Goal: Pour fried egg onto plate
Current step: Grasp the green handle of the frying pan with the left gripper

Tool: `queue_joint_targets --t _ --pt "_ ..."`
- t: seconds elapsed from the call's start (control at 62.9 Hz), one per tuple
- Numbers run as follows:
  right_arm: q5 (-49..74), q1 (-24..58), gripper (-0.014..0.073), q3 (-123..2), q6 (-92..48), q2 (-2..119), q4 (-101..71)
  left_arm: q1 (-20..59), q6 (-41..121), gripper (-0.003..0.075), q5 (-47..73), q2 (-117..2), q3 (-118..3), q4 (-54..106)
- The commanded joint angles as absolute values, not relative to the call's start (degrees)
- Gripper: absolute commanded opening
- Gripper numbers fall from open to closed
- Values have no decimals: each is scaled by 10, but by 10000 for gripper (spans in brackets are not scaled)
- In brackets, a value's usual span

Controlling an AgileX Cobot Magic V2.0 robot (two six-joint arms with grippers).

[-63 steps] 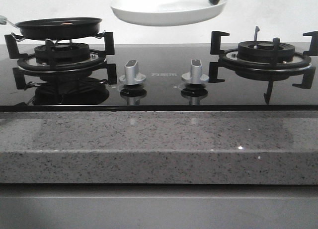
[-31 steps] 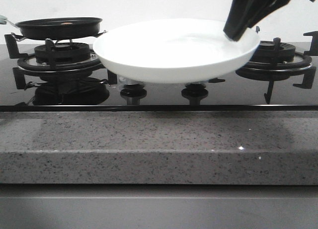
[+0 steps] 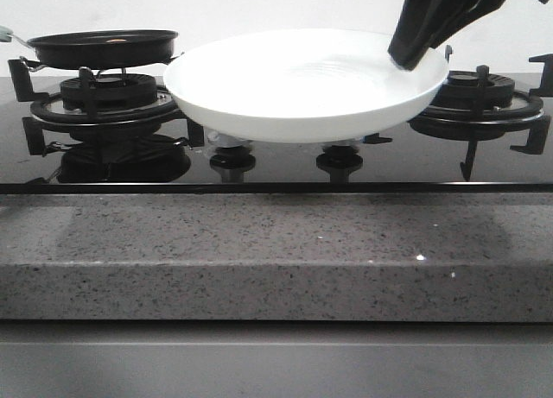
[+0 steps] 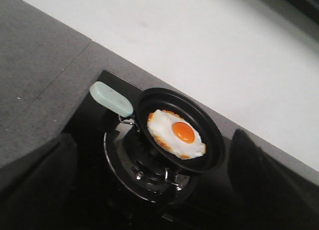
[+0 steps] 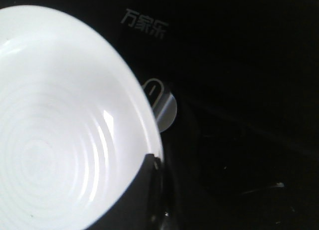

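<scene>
The shallow round white plate is held up above the middle of the glossy black glass hob, over the two silver control knobs, by the right gripper, whose dark fingers are clamped on the plate's right rim. In the right wrist view the plate's ringed inner surface is seen bare, with one knob beside its edge. The small black frying pan is seated on the left burner's black grate, just beside the plate's left edge. The flat fried egg, white with an orange yolk and browned edge, is seen lying in the pan from the left wrist camera; the pale green handle is untouched. The left gripper is open, its fingers visible as blurred dark shapes at the frame's lower corners. The speckled grey stone counter is seen in front.
</scene>
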State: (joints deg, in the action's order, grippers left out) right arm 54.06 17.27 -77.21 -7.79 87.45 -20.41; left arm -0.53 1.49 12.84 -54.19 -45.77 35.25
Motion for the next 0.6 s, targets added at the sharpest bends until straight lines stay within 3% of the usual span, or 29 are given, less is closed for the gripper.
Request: queue_joint_targets --t 0.0,0.334,0.589 --pt "515 172 -69 -784 -84 848 -222 -7 12 603 121 -594 -522 388" --pt "515 172 -69 -784 -84 848 -222 -91 65 602 254 -772 -640 550" --pt "514 172 -69 -784 -84 848 -222 -98 145 596 303 -883 -717 638"
